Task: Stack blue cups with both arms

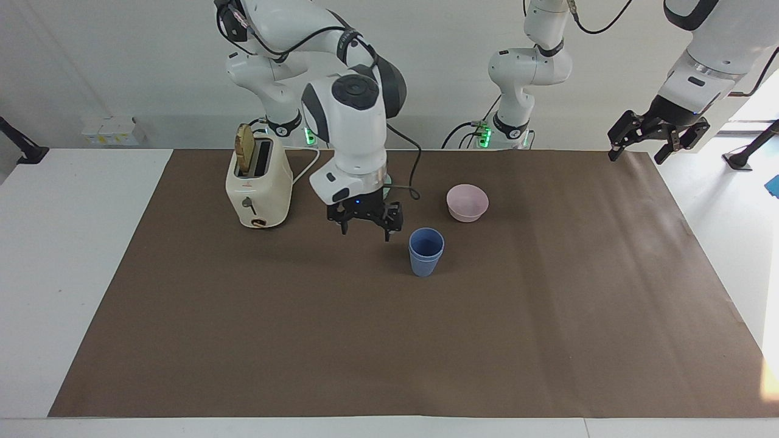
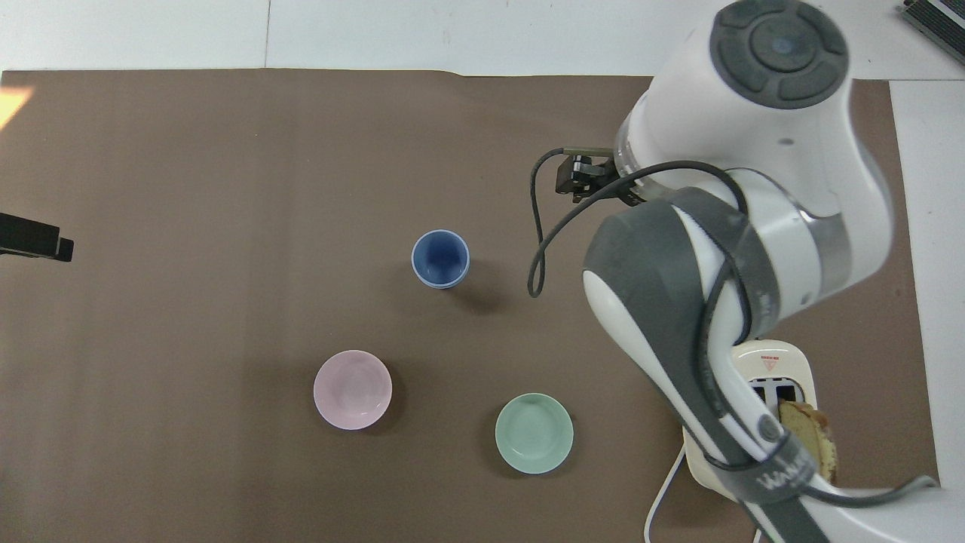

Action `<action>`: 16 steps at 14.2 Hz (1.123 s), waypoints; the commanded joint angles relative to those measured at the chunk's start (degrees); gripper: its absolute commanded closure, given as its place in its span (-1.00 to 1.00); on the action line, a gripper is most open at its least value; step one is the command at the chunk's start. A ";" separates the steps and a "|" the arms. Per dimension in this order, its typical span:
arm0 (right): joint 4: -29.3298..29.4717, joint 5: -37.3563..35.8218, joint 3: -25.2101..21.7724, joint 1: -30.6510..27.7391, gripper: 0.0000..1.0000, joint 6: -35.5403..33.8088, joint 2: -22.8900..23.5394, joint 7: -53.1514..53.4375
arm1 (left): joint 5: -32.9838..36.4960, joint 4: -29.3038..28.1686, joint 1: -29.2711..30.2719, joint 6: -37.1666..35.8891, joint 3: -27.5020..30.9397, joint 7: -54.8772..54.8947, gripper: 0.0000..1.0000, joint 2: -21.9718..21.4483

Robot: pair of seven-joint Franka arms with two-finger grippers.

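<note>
The two blue cups (image 1: 426, 251) stand nested, one inside the other, near the middle of the brown mat; from above the blue cups (image 2: 440, 259) show as one round opening with a double rim. My right gripper (image 1: 365, 232) hangs open and empty well above the mat, beside the cups toward the toaster, touching nothing. In the overhead view its wrist covers most of it. My left gripper (image 1: 639, 153) waits open and empty, high over the mat's edge at the left arm's end of the table.
A pink bowl (image 1: 467, 202) sits nearer to the robots than the cups. A teal bowl (image 2: 534, 433) lies beside it, mostly hidden by my right wrist in the facing view. A cream toaster (image 1: 258, 185) with a slice of bread stands toward the right arm's end.
</note>
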 commanded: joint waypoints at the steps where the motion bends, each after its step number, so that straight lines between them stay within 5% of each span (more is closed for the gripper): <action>1: 0.78 2.58 0.94 -5.44 -1.00 -4.77 -2.71 -7.73 | 1.03 0.51 0.57 -0.89 -0.43 0.49 -1.00 -0.35; 11: -0.26 3.56 0.33 -14.85 -1.00 -6.56 -6.58 -18.66 | 1.03 0.42 0.65 -0.89 -0.43 0.49 -1.00 -0.35; 14: -11.31 3.65 0.33 -17.32 -1.00 0.29 -12.37 -18.74 | 1.03 0.51 0.39 -0.89 -0.43 0.49 -1.00 -0.35; 16: -13.28 3.65 0.33 -18.46 -1.00 0.66 -13.35 -18.74 | 1.12 0.51 0.39 -0.62 -0.43 0.57 -1.00 -0.26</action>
